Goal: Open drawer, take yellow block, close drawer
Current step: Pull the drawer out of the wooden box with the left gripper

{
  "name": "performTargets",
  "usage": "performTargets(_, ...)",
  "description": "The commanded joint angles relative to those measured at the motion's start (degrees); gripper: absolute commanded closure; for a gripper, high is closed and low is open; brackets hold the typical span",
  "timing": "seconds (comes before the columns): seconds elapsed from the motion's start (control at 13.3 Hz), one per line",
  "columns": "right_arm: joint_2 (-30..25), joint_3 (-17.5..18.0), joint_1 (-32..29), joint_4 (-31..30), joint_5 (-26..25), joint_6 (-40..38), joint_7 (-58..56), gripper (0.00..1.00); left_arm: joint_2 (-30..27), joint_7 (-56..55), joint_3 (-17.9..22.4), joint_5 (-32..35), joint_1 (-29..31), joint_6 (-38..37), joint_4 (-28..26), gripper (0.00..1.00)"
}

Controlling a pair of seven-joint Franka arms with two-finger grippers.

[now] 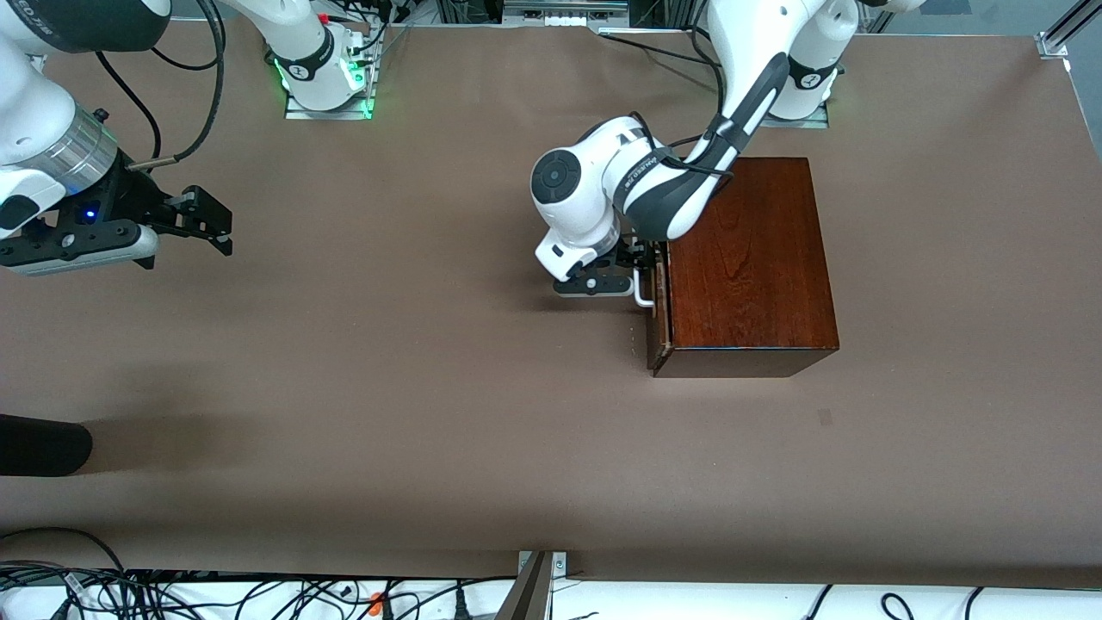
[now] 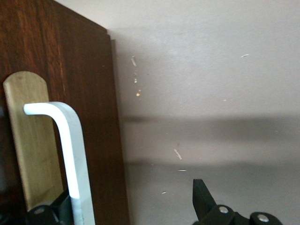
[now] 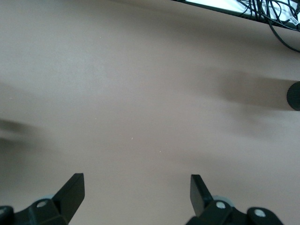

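Note:
The dark-wood box stands on the table toward the left arm's end. Its drawer faces the table's middle and looks shut or nearly so. The white bar handle shows close up in the left wrist view, in front of a pale wood plate. My left gripper is at the handle, open; in its wrist view the handle lies between its fingers, close to one finger. My right gripper waits open and empty over bare table, as its wrist view shows. The yellow block is hidden.
A black rounded object lies at the table's edge at the right arm's end, also in the right wrist view. Cables run below the table's edge nearest the front camera. The brown table is bare around the box.

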Motion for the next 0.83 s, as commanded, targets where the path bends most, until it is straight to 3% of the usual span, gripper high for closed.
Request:
performTargets(0.0,0.16,0.01,-0.19,0.7,0.57,-0.5,-0.79,0.0,1.14,-1.29,-0.8,-0.77,-1.2,5.03,0.02,0.0)
performTargets(0.23,0.07,0.01,-0.19,0.61,0.65,-0.68,-0.79,0.0,2.28,-1.2,-0.81,-5.42,-2.43,10.39,0.98,0.0)
performTargets(0.75,-0.02,-0.34,-0.19,0.61,0.65,-0.68,-0.79,0.0,5.54,-1.02,-0.37,-5.08,-7.96,10.32,5.47,0.0)
